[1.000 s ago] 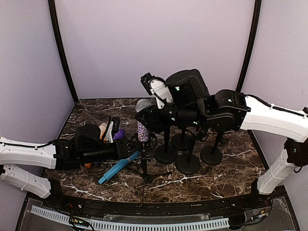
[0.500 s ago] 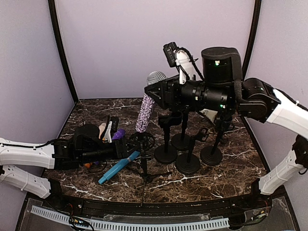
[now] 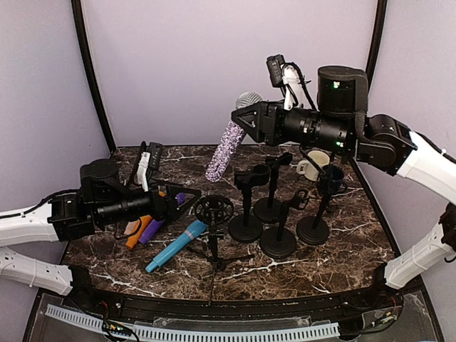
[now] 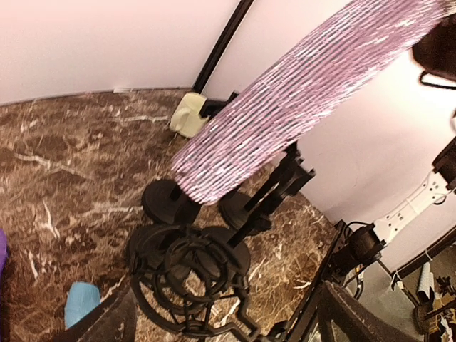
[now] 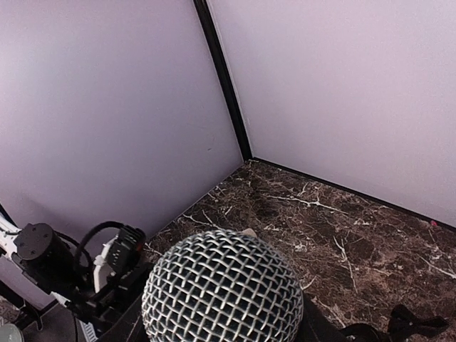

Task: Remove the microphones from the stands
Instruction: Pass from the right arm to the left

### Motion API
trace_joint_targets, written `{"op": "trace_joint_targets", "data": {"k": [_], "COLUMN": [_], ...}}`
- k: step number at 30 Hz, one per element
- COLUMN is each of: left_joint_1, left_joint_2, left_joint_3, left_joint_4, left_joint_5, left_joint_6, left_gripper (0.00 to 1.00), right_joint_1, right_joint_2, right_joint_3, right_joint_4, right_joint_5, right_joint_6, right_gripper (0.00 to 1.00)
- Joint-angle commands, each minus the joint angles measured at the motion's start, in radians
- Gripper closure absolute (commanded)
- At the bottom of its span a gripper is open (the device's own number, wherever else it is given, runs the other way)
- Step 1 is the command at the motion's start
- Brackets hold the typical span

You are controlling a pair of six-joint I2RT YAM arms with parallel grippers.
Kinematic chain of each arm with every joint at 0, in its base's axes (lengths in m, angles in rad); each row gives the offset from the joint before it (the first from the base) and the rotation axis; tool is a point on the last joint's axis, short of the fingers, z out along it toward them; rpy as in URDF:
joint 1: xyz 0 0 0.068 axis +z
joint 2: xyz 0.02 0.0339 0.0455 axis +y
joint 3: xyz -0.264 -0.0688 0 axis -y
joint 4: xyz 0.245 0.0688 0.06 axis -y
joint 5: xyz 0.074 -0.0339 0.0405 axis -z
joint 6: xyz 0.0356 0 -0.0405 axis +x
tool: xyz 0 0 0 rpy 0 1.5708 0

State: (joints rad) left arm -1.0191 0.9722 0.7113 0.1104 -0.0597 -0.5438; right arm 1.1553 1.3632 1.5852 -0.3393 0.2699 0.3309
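The glittery purple microphone (image 3: pixel 224 154) with a silver mesh head hangs tilted in the air, clear above the black shock-mount stand (image 3: pixel 214 209). My right gripper (image 3: pixel 247 120) is shut on it just below the head. The mesh head (image 5: pixel 221 286) fills the bottom of the right wrist view. My left gripper (image 3: pixel 184 206) is open, level with the empty shock-mount ring and just left of it. In the left wrist view the ring (image 4: pixel 187 276) sits ahead between my wide-apart fingers, with the microphone's body (image 4: pixel 299 92) above it.
Several black round-base stands (image 3: pixel 278 242) cluster right of the shock-mount stand. A blue microphone (image 3: pixel 174 246), an orange one (image 3: pixel 137 233) and a purple one (image 3: pixel 152 229) lie on the marble table at left. A cream cup (image 3: pixel 309 167) stands at the back right.
My right gripper has lifted the purple microphone up and to the right, out of the shock-mount ring. My left arm has risen and drawn back to the left of the stand.
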Motion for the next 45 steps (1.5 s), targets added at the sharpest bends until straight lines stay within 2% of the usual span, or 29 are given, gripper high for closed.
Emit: {"op": "trace_joint_targets", "data": {"k": [1,6,11,17,21,24,35,37,42,45], "left_joint_1": [0.004,0.004,0.004,0.004,0.004,0.004,0.004,0.004,0.004,0.005], "left_joint_2": [-0.048,0.055,0.181,0.255,0.251,0.247,0.269,0.271,0.264,0.248], "left_joint_3": [0.134,0.366,0.574,0.64,0.609,0.589,0.585,0.587,0.582,0.584], "left_joint_4": [-0.087,-0.293,-0.429,-0.467,-0.426,-0.401,-0.379,-0.381,-0.394,-0.437], "left_joint_5": [0.076,0.147,0.19,0.258,0.266,0.271,0.279,0.266,0.202,0.15], "left_joint_6": [0.239,0.419,0.5,0.488,0.461,0.449,0.436,0.429,0.404,0.392], "left_gripper": [0.09,0.09,0.07,0.07,0.19,0.36,0.68,0.74,0.81,0.85], "right_joint_1": [-0.089,-0.154,-0.19,-0.197,-0.197,-0.197,-0.197,-0.197,-0.197,-0.197], "right_joint_2": [-0.052,-0.07,-0.095,-0.11,-0.114,-0.115,-0.12,-0.126,-0.149,-0.152], "right_joint_3": [-0.047,-0.095,-0.157,-0.203,-0.216,-0.226,-0.252,-0.256,-0.271,-0.246], "right_joint_4": [0.167,0.247,0.319,0.363,0.369,0.375,0.357,0.351,0.342,0.27], "right_joint_5": [-0.217,-0.428,-0.569,-0.629,-0.635,-0.64,-0.615,-0.603,-0.555,-0.522], "right_joint_6": [0.096,0.184,0.271,0.312,0.317,0.321,0.311,0.303,0.278,0.253], "right_gripper": [0.77,0.77,0.78,0.78,0.78,0.78,0.77,0.7,0.35,0.26]}}
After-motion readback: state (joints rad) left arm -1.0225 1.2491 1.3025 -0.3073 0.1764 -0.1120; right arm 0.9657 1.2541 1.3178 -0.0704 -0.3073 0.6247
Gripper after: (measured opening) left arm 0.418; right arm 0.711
